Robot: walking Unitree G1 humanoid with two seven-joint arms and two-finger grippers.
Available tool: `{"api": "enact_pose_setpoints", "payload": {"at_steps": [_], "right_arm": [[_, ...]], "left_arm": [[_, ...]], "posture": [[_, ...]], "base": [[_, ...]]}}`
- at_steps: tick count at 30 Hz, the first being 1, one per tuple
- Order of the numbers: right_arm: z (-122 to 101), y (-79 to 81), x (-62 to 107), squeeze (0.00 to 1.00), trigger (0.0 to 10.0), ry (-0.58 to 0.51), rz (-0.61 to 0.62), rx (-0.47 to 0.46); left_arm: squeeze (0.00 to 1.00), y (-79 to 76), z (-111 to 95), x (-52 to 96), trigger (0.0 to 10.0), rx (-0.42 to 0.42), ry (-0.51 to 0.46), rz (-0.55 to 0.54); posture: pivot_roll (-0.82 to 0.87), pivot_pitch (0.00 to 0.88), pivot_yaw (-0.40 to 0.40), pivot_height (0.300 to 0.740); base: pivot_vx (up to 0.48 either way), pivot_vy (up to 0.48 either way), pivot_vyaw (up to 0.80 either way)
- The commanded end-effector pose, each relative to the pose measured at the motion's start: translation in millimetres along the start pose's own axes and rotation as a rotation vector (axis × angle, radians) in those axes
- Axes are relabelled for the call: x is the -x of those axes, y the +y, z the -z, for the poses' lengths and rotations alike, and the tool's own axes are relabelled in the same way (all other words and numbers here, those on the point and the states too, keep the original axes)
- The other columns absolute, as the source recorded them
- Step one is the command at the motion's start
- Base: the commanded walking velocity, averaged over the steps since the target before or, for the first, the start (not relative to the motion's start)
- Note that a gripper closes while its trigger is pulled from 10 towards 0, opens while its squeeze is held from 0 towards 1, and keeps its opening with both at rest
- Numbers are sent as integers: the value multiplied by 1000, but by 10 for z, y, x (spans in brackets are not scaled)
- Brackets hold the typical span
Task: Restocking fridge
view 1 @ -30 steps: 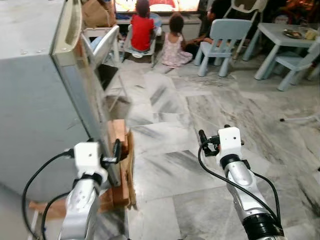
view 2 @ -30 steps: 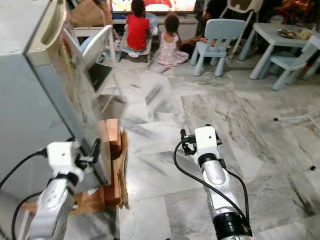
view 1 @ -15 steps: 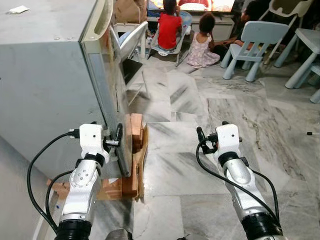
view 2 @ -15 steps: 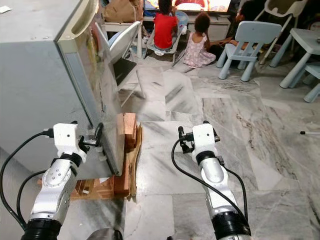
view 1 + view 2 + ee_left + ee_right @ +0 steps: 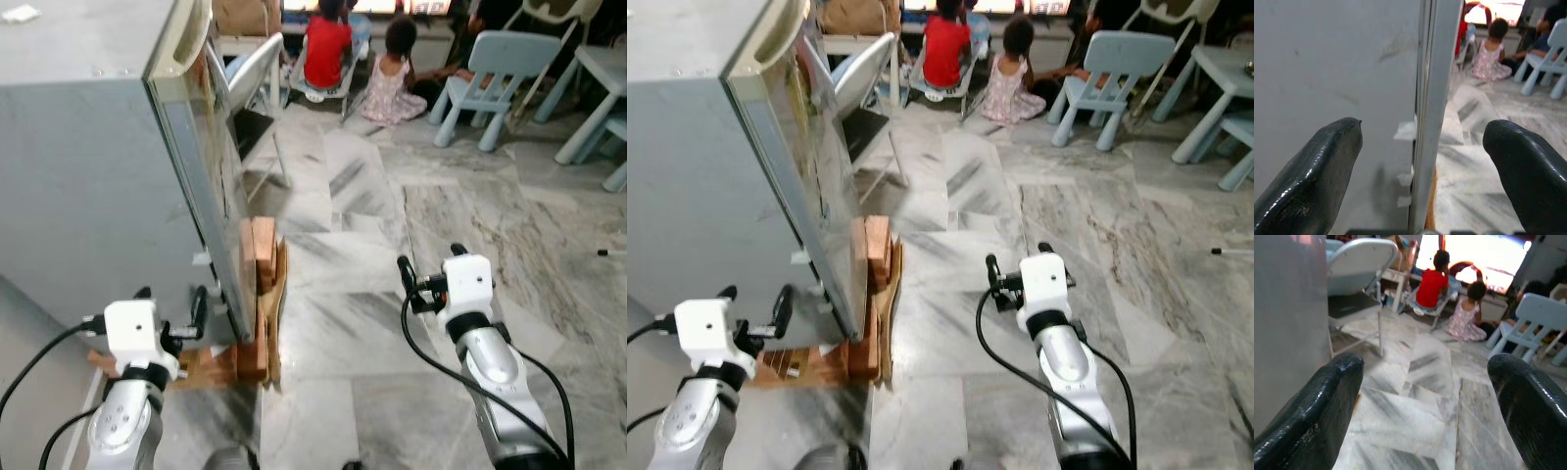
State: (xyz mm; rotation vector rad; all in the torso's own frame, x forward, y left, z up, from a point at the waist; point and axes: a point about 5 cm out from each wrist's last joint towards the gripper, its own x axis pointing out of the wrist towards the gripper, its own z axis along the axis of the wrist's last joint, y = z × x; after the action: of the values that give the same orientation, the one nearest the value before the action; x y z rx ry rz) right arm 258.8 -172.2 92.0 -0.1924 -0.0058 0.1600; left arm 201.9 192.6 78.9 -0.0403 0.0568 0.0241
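Distance has opened between the left hand [image 5: 168, 318] and the fridge door [image 5: 211, 186]: half a second ago its black fingers were at the door's lower edge, and now the hand sits back from it, fingers spread wide and holding nothing. In the left wrist view the door's edge [image 5: 1432, 112] runs upright between the two fingers [image 5: 1312, 181], touching neither, so the hand looks lined up on that edge rather than gripping it. The fridge [image 5: 88, 176] stands at the robot's left on a stack of wooden blocks [image 5: 257, 294], and the door appears only barely ajar (whether it is truly open or just seated loosely I cannot tell). For the restocking this suggests an early stage: the door must swing wide before anything goes in. The right hand [image 5: 419, 287] hovers over the marble floor [image 5: 392, 225], fingers also wide apart and empty. No food, box or basket to stock from can be made out, and the fridge's inside is hidden. Beyond, one child sits on a small chair and another on the floor [image 5: 353, 54] near pale blue chairs [image 5: 485, 83].
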Motion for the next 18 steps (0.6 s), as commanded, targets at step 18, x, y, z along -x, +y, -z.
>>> {"api": "enact_pose_setpoints", "payload": {"at_steps": [18], "right_arm": [[-35,-44,49,0,10000,23,-18,8]], "left_arm": [[0,-29,-44,13,10000,10,18,11]], "posture": [[5,34,-39,740]], "base": [[313,0,0]]}}
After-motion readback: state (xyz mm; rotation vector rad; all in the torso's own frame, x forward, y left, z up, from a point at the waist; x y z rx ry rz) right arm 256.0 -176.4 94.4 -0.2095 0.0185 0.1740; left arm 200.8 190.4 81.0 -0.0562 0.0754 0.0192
